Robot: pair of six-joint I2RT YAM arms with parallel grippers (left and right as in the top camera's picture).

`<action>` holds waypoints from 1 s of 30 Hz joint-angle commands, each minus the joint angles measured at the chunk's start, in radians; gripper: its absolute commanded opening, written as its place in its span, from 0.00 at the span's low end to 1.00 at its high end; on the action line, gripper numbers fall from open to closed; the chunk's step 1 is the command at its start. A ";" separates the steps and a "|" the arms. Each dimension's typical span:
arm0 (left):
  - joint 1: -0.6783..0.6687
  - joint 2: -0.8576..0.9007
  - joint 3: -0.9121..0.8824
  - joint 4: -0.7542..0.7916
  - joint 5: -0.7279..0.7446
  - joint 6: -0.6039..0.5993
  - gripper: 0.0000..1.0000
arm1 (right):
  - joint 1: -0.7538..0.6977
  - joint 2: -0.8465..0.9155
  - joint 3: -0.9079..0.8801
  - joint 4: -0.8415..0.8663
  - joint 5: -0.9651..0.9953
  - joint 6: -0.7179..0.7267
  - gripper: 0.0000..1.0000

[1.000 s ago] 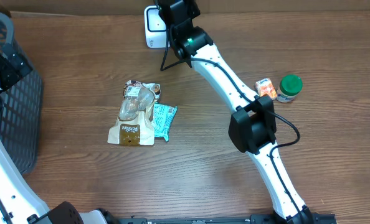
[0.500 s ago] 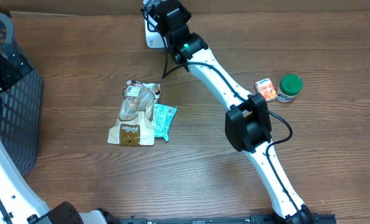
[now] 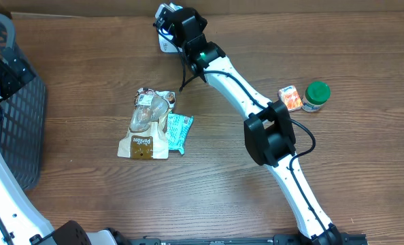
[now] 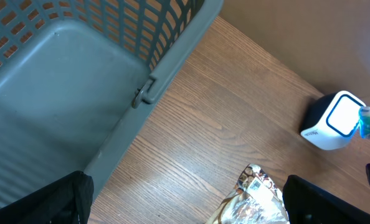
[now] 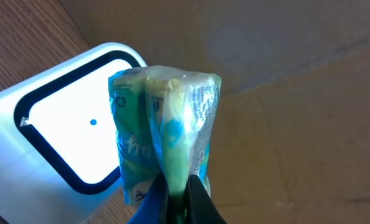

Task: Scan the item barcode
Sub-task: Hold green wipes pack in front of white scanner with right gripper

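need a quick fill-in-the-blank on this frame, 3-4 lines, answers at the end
1. The right gripper is shut on a crumpled green and white plastic ____.
2. It holds that item in front of the white box-shaped ____ with a dark-framed window.
3. The left gripper, jaws open, hovers beside the grey plastic ____.
4. On the wooden table, the small jar next to the orange packet has a ____ lid.

Missing words: packet; scanner; basket; green
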 commanded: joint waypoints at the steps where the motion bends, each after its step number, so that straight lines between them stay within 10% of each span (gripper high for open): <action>1: -0.002 -0.003 0.003 0.003 -0.003 0.020 1.00 | 0.008 0.008 -0.005 0.014 0.006 -0.045 0.04; 13: -0.002 -0.003 0.003 0.003 -0.003 0.020 1.00 | 0.015 0.000 -0.005 0.009 0.014 -0.039 0.04; 30: -0.002 -0.003 0.003 0.003 -0.003 0.020 1.00 | 0.012 -0.401 -0.004 -0.462 -0.279 0.744 0.04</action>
